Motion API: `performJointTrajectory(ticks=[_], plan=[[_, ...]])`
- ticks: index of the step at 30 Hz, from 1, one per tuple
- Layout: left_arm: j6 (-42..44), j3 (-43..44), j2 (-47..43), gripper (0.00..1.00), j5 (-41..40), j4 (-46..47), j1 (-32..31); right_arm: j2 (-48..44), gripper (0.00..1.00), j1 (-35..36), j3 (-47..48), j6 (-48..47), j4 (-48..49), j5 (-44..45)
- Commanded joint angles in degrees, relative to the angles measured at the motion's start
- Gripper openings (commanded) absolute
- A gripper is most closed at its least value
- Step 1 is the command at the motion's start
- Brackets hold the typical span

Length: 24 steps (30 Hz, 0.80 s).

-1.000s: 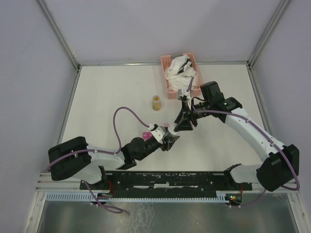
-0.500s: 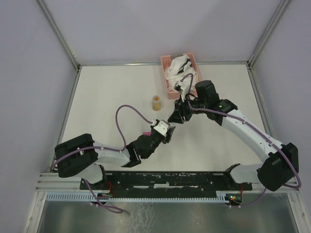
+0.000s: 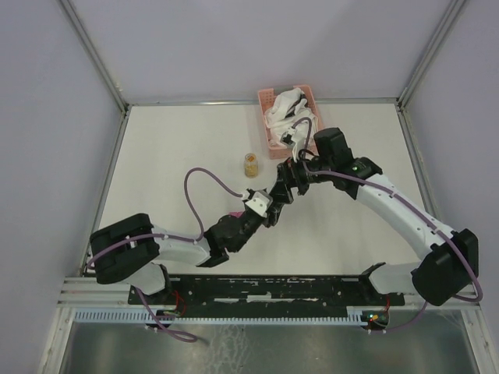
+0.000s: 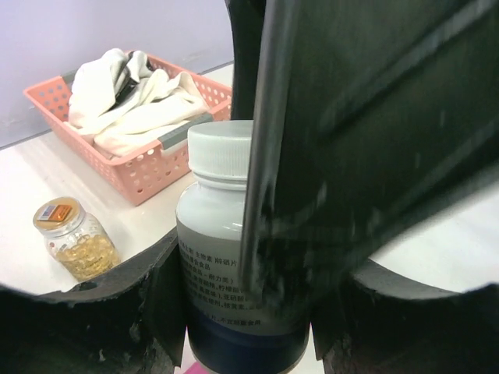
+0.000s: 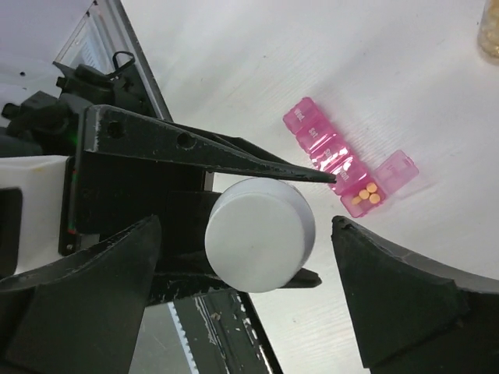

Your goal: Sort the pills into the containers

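My left gripper (image 4: pixel 245 308) is shut on a white pill bottle (image 4: pixel 222 234) with a white cap (image 5: pixel 261 234) and a dark blue base, held upright. Directly over the cap, my right gripper (image 5: pixel 248 234) is open, its fingers (image 5: pixel 86 296) standing clear on either side. In the top view the two grippers meet mid-table, left gripper (image 3: pixel 260 205) below right gripper (image 3: pixel 282 189). The containers, a magenta pill-box strip (image 5: pixel 331 152), lie on the table under the bottle. One end compartment is open and holds four orange pills (image 5: pixel 365 193).
A small amber jar (image 3: pixel 251 164) of yellow capsules stands left of a pink lattice basket (image 3: pixel 274 144) with white cloths at the back of the table. Both also show in the left wrist view, jar (image 4: pixel 74 238) and basket (image 4: pixel 156 167).
Both grippers shifted a little toward the back of the table together with the bottle. My right gripper's fingers now stand spread wide around the cap.
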Motion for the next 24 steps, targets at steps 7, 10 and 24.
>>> performJointTrajectory(ticks=[7,10,24], plan=[[-4.5,-3.9,-7.1,0.03,10.7,1.1,0.3,-3.5,1.0,-3.4,12.6,-13.5,-9.1,-16.2],[-4.9,-4.5,-8.9,0.03,15.7,0.0,0.4,-3.2,1.0,-3.8,15.9,-26.3,-16.4,-17.8],[-6.1,-7.9,-18.4,0.03,37.5,-8.0,3.5,2.6,0.97,-0.6,25.4,-112.9,-73.1,-22.8]])
